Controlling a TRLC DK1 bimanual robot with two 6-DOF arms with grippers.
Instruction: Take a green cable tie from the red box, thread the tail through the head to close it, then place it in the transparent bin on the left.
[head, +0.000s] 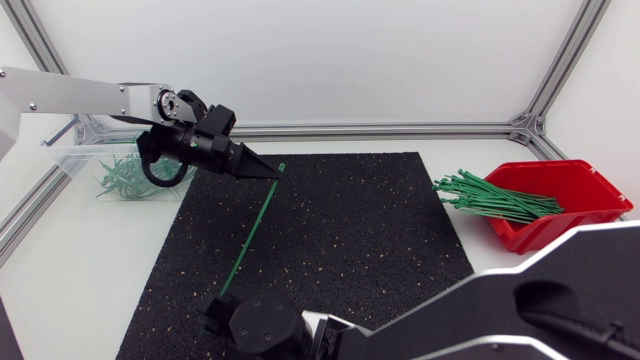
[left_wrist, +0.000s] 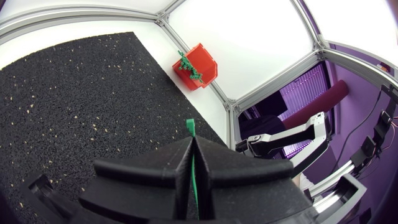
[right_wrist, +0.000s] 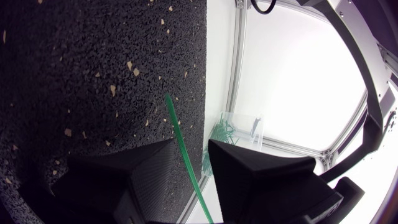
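Observation:
A green cable tie (head: 255, 225) stretches straight over the black mat (head: 340, 230), held above it. My left gripper (head: 268, 171) is shut on its far end; in the left wrist view the tie's tip (left_wrist: 190, 127) pokes out past the closed fingers (left_wrist: 211, 162). My right gripper (head: 222, 303) is at the tie's near end, by the mat's front edge. In the right wrist view the tie (right_wrist: 179, 140) runs through the gap of that gripper (right_wrist: 191, 144); the jaws stand apart and do not both touch it.
The red box (head: 560, 205) with several green ties (head: 495, 198) stands at the right. The transparent bin (head: 85, 158) at the back left holds several ties (head: 122, 180), just behind my left arm. The bin (right_wrist: 239, 129) also shows ahead of my right gripper.

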